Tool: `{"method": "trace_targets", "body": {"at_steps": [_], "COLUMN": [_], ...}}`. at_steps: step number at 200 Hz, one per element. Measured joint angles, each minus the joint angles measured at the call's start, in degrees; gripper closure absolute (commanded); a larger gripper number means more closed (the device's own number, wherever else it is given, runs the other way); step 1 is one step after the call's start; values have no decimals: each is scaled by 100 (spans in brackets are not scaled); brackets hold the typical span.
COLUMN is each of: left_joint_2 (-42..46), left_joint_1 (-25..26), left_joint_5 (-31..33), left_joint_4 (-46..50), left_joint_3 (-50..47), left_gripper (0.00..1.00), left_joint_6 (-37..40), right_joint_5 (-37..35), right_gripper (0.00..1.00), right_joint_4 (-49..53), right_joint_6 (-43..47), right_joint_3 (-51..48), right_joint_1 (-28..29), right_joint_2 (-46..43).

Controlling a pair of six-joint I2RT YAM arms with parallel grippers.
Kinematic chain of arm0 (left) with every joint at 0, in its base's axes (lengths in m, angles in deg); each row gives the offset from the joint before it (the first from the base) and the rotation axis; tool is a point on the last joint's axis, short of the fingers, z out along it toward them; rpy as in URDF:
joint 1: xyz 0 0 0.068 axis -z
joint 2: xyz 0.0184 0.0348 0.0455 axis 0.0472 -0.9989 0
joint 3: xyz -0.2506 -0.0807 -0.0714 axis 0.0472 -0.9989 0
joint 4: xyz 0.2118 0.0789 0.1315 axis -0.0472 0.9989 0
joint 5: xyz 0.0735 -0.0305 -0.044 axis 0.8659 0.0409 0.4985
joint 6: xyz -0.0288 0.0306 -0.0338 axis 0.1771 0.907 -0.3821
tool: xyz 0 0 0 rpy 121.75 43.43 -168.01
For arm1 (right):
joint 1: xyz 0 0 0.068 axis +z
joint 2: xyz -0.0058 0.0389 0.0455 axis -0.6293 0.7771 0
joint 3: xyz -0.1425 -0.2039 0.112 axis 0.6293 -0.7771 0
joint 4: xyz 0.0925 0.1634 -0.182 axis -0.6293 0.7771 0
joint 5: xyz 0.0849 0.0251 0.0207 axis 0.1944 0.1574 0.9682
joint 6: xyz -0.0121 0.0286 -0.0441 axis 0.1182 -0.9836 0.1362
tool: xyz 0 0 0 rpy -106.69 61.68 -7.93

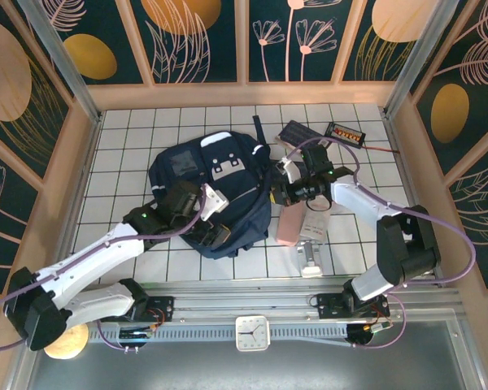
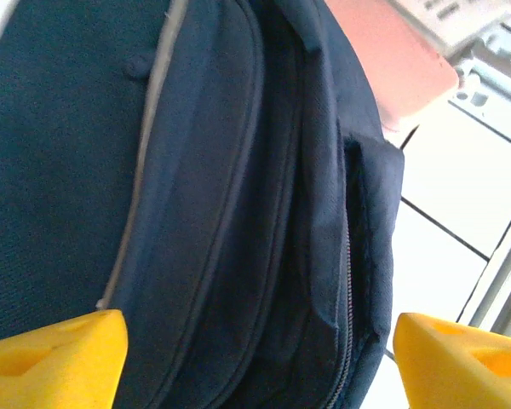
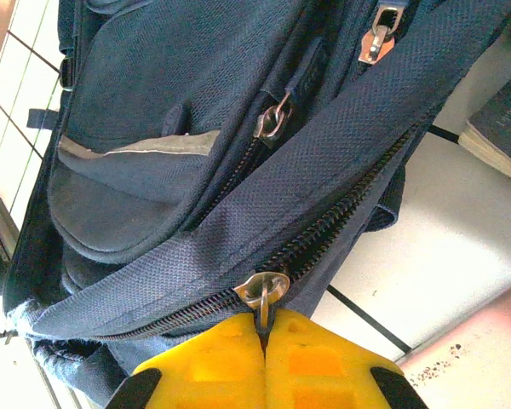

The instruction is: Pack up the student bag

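Pinching zipper pull (image 3: 262,290) on student bag (image 1: 203,175) with right gripper (image 3: 265,328); left gripper (image 2: 255,358) spread wide above it. White tiled table (image 1: 146,122) beneath.

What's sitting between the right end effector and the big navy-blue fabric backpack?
Nothing separate: in the right wrist view, the right end effector pinches the metal zipper pull of the navy-blue fabric backpack.

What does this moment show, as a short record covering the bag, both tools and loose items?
bag: navy, lying on the tiled table
right tool: shut on a zipper pull on the bag
left tool: open, over the bag's side, gripping nothing
loose items: pink case right of the bag; dark book and black device farther back
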Motion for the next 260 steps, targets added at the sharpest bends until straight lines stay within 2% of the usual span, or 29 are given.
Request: {"method": "trace_targets", "body": {"at_steps": [46, 54, 58, 78, 82, 83, 120, 184, 247, 254, 260], "left_joint_2": [-787, -863, -896, -1121, -1196, -1207, -1974, -2262, -2651, -2656, -2656], "left_joint_1": [168, 168, 168, 168, 168, 168, 179, 179, 179, 179, 177], "left_joint_5": [-184, -199, -205, -245, -247, -245, -221, -138, -330, -326, -321], "left_joint_4": [-492, -570, -605, -809, -850, -857, -879, -785, -791, -782, -756], "left_joint_3": [-33, -48, -52, -57, -57, -57, 278, 754, 1143, 1152, 1165], "left_gripper": [32, 37, 42, 88, 100, 100, 100, 100, 100, 87, 68], "left_joint_6": [0, 4, 0, 13, 11, 11, -101, -518, -984, -1005, -1012], "right_joint_5": [-2, -2, -2, -4, -4, -7, -254, -693, -815, -837, -848], "right_gripper": [100, 100, 100, 100, 100, 100, 100, 100, 100, 100, 100], "right_joint_4": [120, 129, 140, 173, 195, 199, 645, 1209, 498, 420, 374], "right_joint_6": [9, 11, 11, 22, 31, 33, 310, 632, -278, -365, -424], "right_joint_3": [319, 352, 369, 411, 420, 420, 656, 717, 33, 20, 9], "right_joint_1": [0, 0, 0, 0, 0, 0, 35, 503, 1506, 1519, 1532], "right_joint_2": [52, 63, 74, 140, 155, 157, 363, 160, -83, -81, -81]}}
